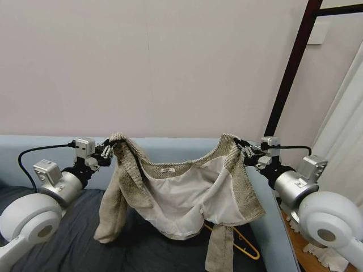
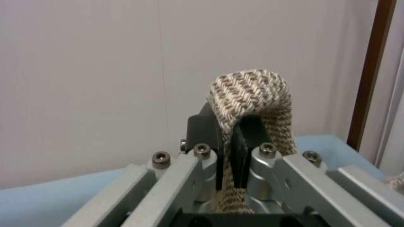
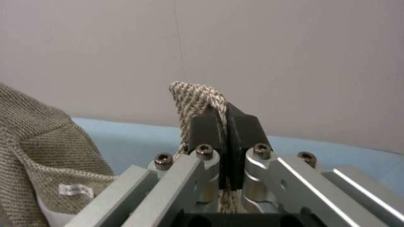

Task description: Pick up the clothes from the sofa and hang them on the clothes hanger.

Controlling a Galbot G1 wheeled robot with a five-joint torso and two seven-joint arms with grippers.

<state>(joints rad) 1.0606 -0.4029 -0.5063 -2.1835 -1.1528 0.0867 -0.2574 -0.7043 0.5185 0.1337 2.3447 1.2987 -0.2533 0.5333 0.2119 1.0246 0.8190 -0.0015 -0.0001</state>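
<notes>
A beige herringbone jacket (image 1: 176,192) with a pale lining hangs spread between my two grippers above the sofa (image 1: 57,238). My left gripper (image 1: 109,149) is shut on the jacket's one shoulder, whose fabric fold (image 2: 249,101) sticks up between the black pads (image 2: 208,130). My right gripper (image 1: 243,148) is shut on the other shoulder, with woven cloth (image 3: 196,101) pinched between its pads (image 3: 243,132). An orange clothes hanger (image 1: 244,243) lies on the sofa seat under the jacket's lower right corner.
The sofa has a light blue back (image 1: 170,148) and a dark seat cushion. A dark brown rack post (image 1: 289,68) rises at the right against the plain wall. A white curtain (image 1: 346,124) hangs at the far right.
</notes>
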